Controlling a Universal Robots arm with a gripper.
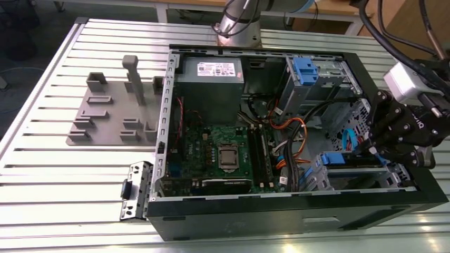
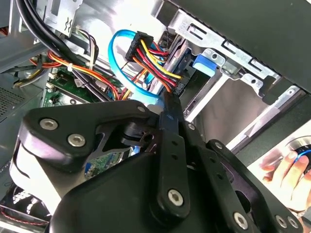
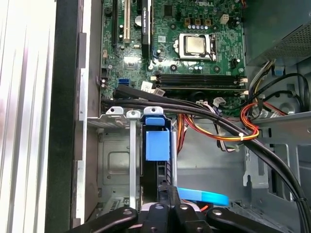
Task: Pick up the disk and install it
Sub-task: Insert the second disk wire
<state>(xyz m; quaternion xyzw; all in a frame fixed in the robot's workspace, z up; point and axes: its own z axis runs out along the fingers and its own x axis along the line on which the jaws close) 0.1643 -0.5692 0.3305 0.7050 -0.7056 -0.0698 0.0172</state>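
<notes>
Gripper at the computer case's 3 o'clock edge, over the drive cage. Disk's blue rail seated there. Finger state: shut; whether holding anything thin, cannot tell.

A big black computer case lies open on a table made of metal slats. Inside it sits a green board with orange wires beside it. A grey plastic holder rests on the table near the case.
</notes>
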